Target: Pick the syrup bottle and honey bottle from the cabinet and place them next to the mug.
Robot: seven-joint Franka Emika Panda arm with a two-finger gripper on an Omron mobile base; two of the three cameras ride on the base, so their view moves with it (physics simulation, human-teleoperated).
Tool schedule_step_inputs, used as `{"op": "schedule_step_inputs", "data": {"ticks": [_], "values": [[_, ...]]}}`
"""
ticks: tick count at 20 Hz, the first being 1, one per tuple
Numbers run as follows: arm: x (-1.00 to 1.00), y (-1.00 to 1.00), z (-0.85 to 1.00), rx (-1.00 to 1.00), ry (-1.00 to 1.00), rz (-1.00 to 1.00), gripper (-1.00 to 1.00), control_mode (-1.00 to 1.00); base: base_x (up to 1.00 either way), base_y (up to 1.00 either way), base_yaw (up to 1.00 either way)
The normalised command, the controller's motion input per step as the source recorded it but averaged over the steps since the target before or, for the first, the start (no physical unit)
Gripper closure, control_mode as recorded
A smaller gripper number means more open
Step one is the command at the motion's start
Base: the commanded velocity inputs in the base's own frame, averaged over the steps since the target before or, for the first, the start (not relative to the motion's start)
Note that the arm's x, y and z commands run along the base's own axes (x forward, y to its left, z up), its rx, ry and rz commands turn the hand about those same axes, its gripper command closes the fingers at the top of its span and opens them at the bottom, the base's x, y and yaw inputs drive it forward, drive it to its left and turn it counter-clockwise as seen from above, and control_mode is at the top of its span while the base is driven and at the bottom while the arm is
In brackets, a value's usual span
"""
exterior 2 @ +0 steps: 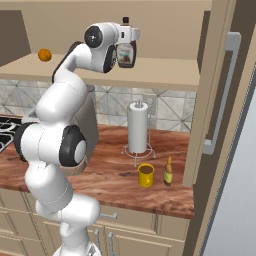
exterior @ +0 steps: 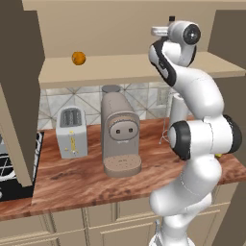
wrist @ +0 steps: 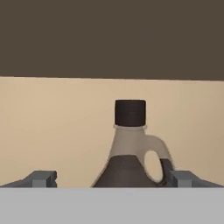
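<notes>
The syrup bottle (wrist: pixel 127 157), dark with a black cap and a loop handle, stands upright on the cabinet shelf (exterior 2: pixel 165 75). My gripper (wrist: pixel 113 179) is open at shelf height, its fingertips (wrist: pixel 43 178) on either side of the bottle's upper part without touching it. From the right base view the syrup bottle (exterior 2: pixel 125 54) sits just under and beyond my hand (exterior 2: pixel 128 36). Down on the counter, the small amber honey bottle (exterior 2: pixel 168 172) stands upright right beside the yellow mug (exterior 2: pixel 146 175).
An orange fruit (exterior: pixel 79 58) lies on the shelf's left part. A toaster (exterior: pixel 72 132) and a coffee machine (exterior: pixel 120 134) stand on the wooden counter. A paper towel holder (exterior 2: pixel 138 127) rises behind the mug. The open cabinet door (exterior 2: pixel 217 90) hangs at the right.
</notes>
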Motion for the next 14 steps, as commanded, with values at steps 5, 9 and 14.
{"op": "schedule_step_inputs", "data": {"ticks": [5, 9, 14], "values": [[0.10, 0.00, 0.00, 0.00, 0.00, 0.00, -1.00, -1.00, 0.00, 0.00, 0.00], [0.00, 0.00, 0.00, 0.00, 0.00, 0.00, -1.00, -1.00, 0.00, 0.00, 0.00], [0.02, -0.17, 0.24, 0.03, 0.00, 0.00, -1.00, -1.00, 0.00, 0.00, 0.00]]}}
